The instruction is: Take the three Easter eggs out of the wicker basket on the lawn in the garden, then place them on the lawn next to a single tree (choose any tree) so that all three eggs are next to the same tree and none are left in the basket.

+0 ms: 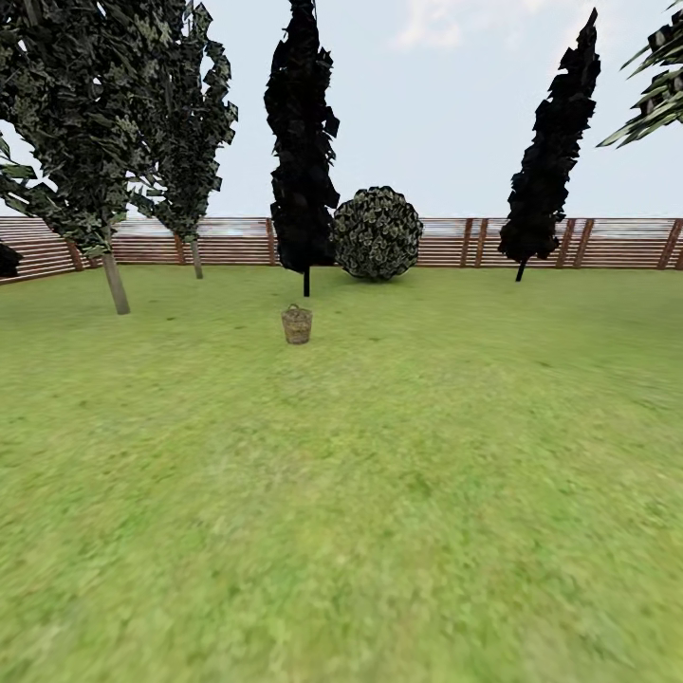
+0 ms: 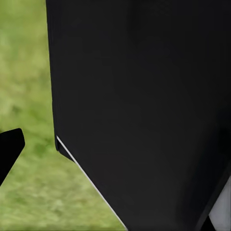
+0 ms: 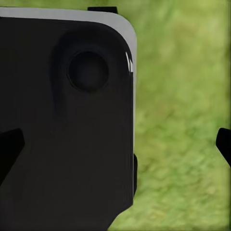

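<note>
The brown wicker basket [image 1: 296, 324] stands small and far off on the lawn [image 1: 360, 493], in front of a thin black-trunked tree. The eggs are not visible at this distance. A tree [image 1: 116, 283] with a pale grey-brown trunk stands left of the basket, and a second tree [image 1: 196, 256] like it grows further back by the fence. My right gripper [image 3: 115, 147] is open, its fingertips [image 3: 9, 149] wide apart over grass, with a black part of the robot close in front. One fingertip [image 2: 9, 149] of my left gripper sits at the picture's edge, spread wide.
Two near-black trees [image 1: 304, 142] [image 1: 552, 152] and a round leafy bush [image 1: 377, 233] stand along the brown slat fence [image 1: 455, 242]. Open grass stretches between me and the basket. A black robot body panel [image 2: 144, 106] blocks most of the left wrist view.
</note>
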Robot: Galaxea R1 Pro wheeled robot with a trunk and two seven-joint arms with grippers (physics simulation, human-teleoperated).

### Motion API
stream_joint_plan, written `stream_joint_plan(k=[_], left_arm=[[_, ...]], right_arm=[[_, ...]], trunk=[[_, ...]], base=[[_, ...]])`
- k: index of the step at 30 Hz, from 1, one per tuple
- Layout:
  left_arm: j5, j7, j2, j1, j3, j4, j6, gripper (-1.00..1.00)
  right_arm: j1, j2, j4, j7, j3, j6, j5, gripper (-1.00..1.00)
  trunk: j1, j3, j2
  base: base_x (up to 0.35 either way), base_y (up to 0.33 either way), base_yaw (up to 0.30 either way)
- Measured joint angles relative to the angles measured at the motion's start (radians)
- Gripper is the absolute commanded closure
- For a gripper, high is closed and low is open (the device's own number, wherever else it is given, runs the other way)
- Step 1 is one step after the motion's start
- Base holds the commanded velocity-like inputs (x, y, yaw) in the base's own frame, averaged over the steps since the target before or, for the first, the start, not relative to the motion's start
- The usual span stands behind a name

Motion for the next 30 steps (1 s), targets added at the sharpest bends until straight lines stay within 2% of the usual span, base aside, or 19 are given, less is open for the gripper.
stream_joint_plan(k=[5,30], left_arm=[[-0.001,-0.001,0.005,0.0,0.002,0.0,0.003,-1.0],[0.004,-0.001,0.002,0.0,0.002,-0.047,-0.003,-1.0]], right_arm=[[0.0,0.0,0.0,0.0,0.0,0.0,0.0,-1.0],[0.0,0.0,0.0,0.0,0.0,0.0,0.0,-1.0]], trunk=[[-0.001,0.0,0.0],[-0.001,0.0,0.0]], base=[[0.229,0.0,0.0],[0.332,0.0,0.0]])
